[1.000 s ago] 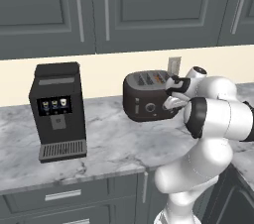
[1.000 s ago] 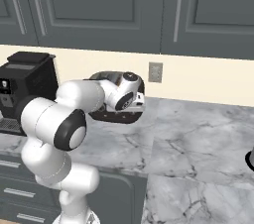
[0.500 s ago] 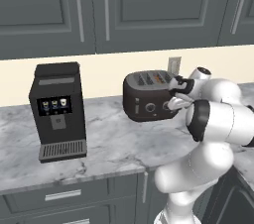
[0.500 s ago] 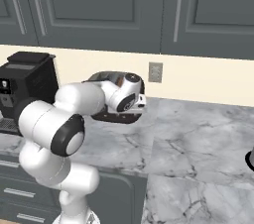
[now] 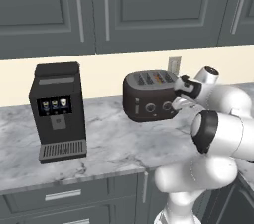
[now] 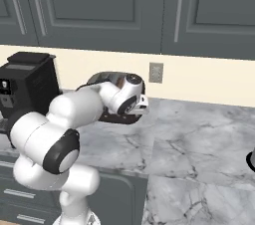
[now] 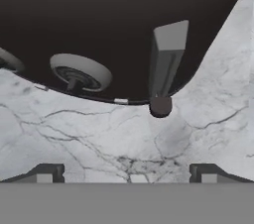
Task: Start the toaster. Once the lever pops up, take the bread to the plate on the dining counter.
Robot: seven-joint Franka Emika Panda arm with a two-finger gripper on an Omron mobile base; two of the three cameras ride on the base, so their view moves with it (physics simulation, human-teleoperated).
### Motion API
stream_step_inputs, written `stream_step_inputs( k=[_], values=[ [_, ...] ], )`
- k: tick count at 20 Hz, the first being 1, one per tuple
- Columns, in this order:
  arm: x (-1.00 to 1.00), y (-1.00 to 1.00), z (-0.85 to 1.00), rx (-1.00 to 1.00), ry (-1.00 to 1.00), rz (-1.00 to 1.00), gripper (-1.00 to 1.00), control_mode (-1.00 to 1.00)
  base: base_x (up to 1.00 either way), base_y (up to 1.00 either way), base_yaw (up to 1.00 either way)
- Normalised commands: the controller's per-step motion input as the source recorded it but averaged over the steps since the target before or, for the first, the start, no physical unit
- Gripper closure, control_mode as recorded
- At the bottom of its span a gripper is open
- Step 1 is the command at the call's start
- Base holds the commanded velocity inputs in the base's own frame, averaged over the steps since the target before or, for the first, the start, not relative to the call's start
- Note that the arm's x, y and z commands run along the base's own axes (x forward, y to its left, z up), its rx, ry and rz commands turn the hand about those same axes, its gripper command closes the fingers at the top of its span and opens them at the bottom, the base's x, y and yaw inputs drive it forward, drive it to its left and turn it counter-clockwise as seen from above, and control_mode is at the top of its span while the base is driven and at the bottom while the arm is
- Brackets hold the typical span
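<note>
**Open gripper at the toaster's side**

At the bottom of the hand view, the gripper (image 7: 127,173) is spread wide and holds nothing. Just past it, in the top half, is the dark toaster (image 7: 99,25) with its lever (image 7: 166,59). Farther left in the left base view stands the coffee machine (image 5: 57,111).

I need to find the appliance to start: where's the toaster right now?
The toaster sits on the marble worktop against the back wall, right of the coffee machine, below the wall outlet; the open end effector is at its right end.
</note>
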Motion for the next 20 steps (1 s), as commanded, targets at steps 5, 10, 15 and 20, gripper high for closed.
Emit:
stream_step_inputs(
  k=[5,10,15,20],
  values=[
    [-0.08,0.00,0.39,0.00,-0.03,-0.10,-1.00,-1.00,0.00,0.00,0.00],
    [-0.03,0.00,0.46,0.00,-0.02,-0.09,-1.00,-1.00,0.00,0.00,0.00],
    [-0.01,0.00,0.52,0.00,-0.05,-0.05,-1.00,-1.00,0.00,0.00,0.00],
    [-0.07,0.00,0.37,0.00,-0.10,0.00,-1.00,-1.00,0.00,0.00,0.00]
  ],
)
